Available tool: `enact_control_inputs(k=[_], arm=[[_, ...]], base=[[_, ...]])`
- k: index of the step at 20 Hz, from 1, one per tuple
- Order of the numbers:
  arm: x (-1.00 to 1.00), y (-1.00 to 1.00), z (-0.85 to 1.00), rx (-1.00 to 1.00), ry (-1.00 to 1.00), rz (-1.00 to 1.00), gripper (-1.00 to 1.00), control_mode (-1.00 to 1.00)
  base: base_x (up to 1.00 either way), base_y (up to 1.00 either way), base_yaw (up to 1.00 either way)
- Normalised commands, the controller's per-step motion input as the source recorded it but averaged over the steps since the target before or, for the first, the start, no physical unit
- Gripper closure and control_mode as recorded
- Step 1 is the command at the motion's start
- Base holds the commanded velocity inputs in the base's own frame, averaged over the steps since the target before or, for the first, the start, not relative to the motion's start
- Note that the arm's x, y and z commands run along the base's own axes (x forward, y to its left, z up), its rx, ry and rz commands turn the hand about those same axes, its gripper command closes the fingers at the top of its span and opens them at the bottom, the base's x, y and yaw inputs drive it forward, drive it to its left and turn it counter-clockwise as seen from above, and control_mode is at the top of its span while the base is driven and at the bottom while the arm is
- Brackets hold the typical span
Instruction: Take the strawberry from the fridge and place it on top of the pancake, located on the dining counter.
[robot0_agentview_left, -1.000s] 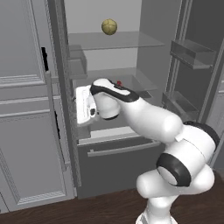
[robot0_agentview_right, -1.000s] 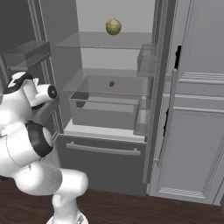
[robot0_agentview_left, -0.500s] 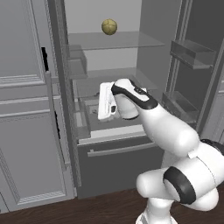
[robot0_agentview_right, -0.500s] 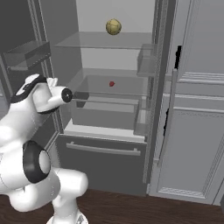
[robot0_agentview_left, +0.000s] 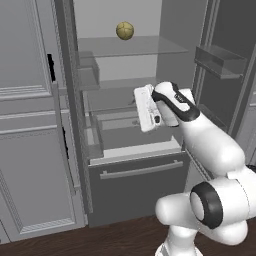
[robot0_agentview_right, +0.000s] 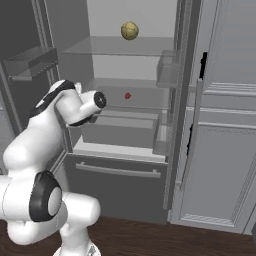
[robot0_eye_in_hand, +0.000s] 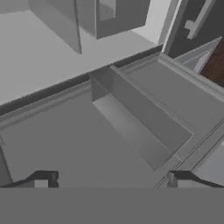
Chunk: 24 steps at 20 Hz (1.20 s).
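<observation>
The gripper (robot0_eye_in_hand: 109, 179) shows in the hand view as two dark finger tips far apart at the bottom, one at the left and one at the right, with nothing between them: the jaws stand open and empty. Beyond them lies the inner side of the fridge's open left door (robot0_eye_in_hand: 144, 127), seen at a slant, with its bin running diagonally across the view, and a strip of dark wooden floor (robot0_eye_in_hand: 215, 65) at the upper right.

In the left base view the white arm rises from the lower right and reaches into the open fridge (robot0_agentview_left: 130, 165). The hand (robot0_agentview_left: 150, 107) sits in front of the middle shelf, just above the crisper drawer. A yellow-green round fruit (robot0_agentview_left: 125, 30) rests on the top glass shelf (robot0_agentview_left: 145, 46), well above the hand. The open right door carries a clear bin (robot0_agentview_left: 220, 59). Light grey panelled cabinets (robot0_agentview_left: 30, 150) stand to the left.

In the right base view the strawberry (robot0_agentview_right: 128, 95) lies on the middle glass shelf, towards the back of the fridge, directly below the yellow-green fruit. The hand (robot0_agentview_right: 92, 102) is near it on its left, at about the same height, apart from it and not touching.
</observation>
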Motion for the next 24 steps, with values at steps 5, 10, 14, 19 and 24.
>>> enact_control_inputs(k=[5, 10, 14, 19, 24], arm=[[0.02, -0.85, -0.15, -0.64, -0.13, 0.48, -1.00, -1.00], [-0.37, -0.63, -0.01, -0.81, -0.22, 0.50, -1.00, -1.00], [-0.84, -0.51, -0.06, -0.83, -0.34, 0.42, -1.00, -1.00], [-1.00, -0.25, -0.25, -0.64, -0.43, 0.36, -1.00, -1.00], [-1.00, 0.05, -0.07, -0.13, -0.15, 0.06, -1.00, -1.00]], base=[[0.00, 0.00, 0.00], [0.00, 0.00, 0.00], [0.00, 0.00, 0.00], [0.00, 0.00, 0.00], [0.00, 0.00, 0.00]])
